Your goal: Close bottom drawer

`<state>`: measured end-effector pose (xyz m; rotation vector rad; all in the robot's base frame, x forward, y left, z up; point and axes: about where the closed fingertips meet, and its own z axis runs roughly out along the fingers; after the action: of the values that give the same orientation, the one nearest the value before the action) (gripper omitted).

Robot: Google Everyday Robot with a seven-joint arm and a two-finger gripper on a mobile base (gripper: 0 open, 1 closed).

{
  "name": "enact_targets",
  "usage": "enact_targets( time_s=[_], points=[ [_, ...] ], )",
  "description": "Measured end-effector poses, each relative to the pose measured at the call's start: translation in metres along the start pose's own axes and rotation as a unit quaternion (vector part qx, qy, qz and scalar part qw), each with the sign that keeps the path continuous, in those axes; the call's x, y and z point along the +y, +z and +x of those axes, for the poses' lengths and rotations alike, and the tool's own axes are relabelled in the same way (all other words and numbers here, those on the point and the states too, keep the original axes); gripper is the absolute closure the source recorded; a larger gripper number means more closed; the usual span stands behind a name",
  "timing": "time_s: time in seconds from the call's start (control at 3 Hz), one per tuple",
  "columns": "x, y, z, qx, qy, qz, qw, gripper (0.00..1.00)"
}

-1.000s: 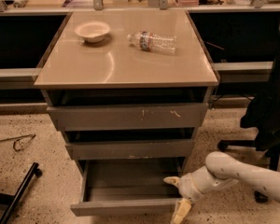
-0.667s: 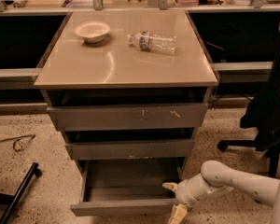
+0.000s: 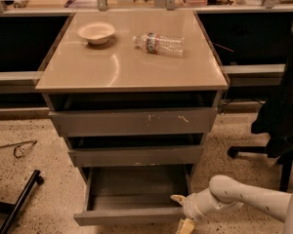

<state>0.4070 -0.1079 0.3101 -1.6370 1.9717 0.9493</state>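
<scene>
The bottom drawer (image 3: 129, 217) is the lowest of three grey drawers in the tan-topped cabinet (image 3: 132, 65). It stands pulled far out, and its shallow grey inside is bare. My gripper (image 3: 182, 212) is at the right end of the drawer's front panel, low near the floor. Its two tan fingers are spread, one fingertip (image 3: 177, 198) just inside the drawer and the other (image 3: 186, 226) in front of the panel. The white arm (image 3: 244, 196) comes in from the lower right.
The middle drawer (image 3: 136, 156) and the scratched top drawer (image 3: 134, 122) stand slightly out. A bowl (image 3: 95, 32) and a plastic bottle (image 3: 158, 43) lie on the cabinet top. A black chair (image 3: 283, 116) stands to the right. A black bar (image 3: 19, 199) lies on the floor at the left.
My gripper and arm have moved down, still at the right end of the bottom drawer's front. The drawer stands out about as far as before.
</scene>
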Motion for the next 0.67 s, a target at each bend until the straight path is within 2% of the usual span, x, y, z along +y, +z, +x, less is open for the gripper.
enact_targets(
  time_s=[0.67],
  points=[
    [0.023,0.045,0.061,-0.031,0.043,0.002,0.9986,0.0]
  ],
)
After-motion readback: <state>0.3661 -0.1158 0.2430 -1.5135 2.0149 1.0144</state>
